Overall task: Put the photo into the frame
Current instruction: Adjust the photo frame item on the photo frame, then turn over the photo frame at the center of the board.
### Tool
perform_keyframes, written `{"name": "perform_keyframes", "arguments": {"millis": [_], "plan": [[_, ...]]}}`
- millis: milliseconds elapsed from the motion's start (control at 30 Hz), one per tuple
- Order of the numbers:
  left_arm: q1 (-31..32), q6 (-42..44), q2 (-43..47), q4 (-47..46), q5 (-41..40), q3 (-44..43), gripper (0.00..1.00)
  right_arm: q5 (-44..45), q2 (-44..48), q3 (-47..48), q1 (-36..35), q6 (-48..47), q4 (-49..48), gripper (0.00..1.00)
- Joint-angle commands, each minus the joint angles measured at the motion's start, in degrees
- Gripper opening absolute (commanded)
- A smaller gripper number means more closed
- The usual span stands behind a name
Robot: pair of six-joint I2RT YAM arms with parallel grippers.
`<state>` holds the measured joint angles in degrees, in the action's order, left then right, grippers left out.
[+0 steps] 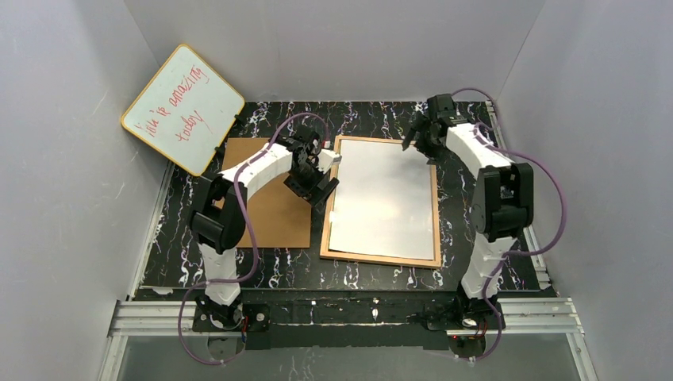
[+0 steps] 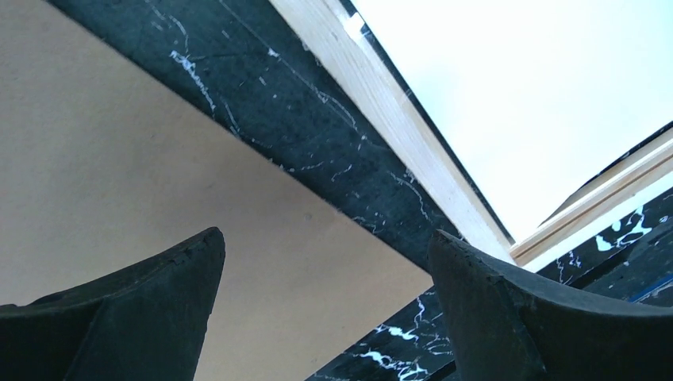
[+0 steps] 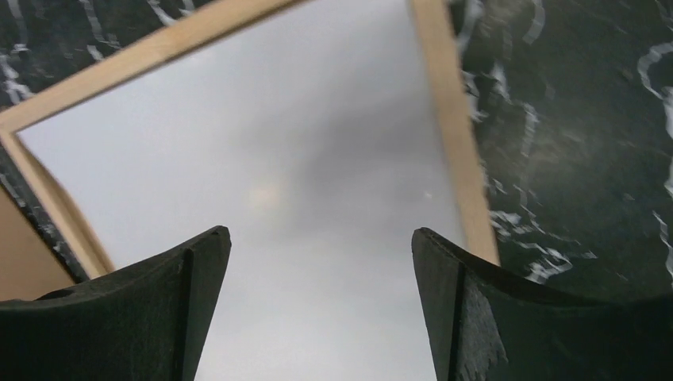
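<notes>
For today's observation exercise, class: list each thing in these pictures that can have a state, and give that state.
Frame: flat on the table, backing off.
Photo: white side up inside the frame.
Brown board: flat on the table, left of the frame, apart from it.
Whiteboard: propped at a tilt, red writing on it.
Left pincer: open, holding nothing.
Right pincer: open, holding nothing.

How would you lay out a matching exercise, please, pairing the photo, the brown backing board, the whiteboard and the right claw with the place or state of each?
Things:
1. photo
2. backing board
3. whiteboard
4. right claw

Places or states:
A. yellow-rimmed, at the far left
B. flat on the table, left of the frame
C. open, above the frame's far right corner
D. white side up, within the frame's wooden border

Pairs: 1-D, 2-B, 3-A, 4-C
</notes>
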<state>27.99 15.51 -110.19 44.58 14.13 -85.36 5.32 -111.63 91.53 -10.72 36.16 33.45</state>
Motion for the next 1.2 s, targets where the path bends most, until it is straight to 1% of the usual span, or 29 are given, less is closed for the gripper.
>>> {"name": "perform_keyframes", "arguments": {"millis": [0, 100, 200, 300, 433, 633, 900, 1033, 1167], "plan": [[0.58, -2.76, -2.95, -0.59, 3.23, -1.42, 0.97, 0.87, 7.64, -10.32, 4.88, 1.89, -1.59, 0.94], [0.66, -3.3, -5.02, -0.85, 4.57, -2.09, 0.92, -1.21, 9.73, -15.59, 6.91, 1.15, -2.52, 0.95], [0.8, -3.53, -6.93, -0.9, 5.81, -3.5, 0.85, -1.6, 11.48, -18.53, 7.15, 0.36, -2.38, 0.97], [1.07, -3.6, -8.9, -0.98, 6.37, -4.77, 0.77, -1.91, 13.33, -21.4, 7.16, -0.39, -3.07, 0.99], [1.58, -3.64, -12.18, -1.08, 5.05, -6.29, 0.63, -4.79, 13.42, -25.26, 7.4, -0.67, -3.61, 0.99], [2.91, -2.84, -14.93, -1.27, 2.12, -7.62, 0.61, -18.45, 16.09, -32.45, 8.98, 1.56, -8.86, 0.99], [4.09, -1.82, -17.86, -0.25, 1.37, -9.28, 0.58, -41.9, 25.82, -37.3, 10.05, 6.29, -18.62, 0.95], [4.18, -1.22, -17.95, 0.07, 3.37, -8.79, 0.51, -52.75, 31.2, -39.85, 10.08, 12.56, -26.87, 0.91], [4.18, -0.89, -17.69, 0.93, 5.56, -9.11, 0.5, -57.78, 37.39, -42.31, 10.08, 19.6, -35.53, 0.9]]}}
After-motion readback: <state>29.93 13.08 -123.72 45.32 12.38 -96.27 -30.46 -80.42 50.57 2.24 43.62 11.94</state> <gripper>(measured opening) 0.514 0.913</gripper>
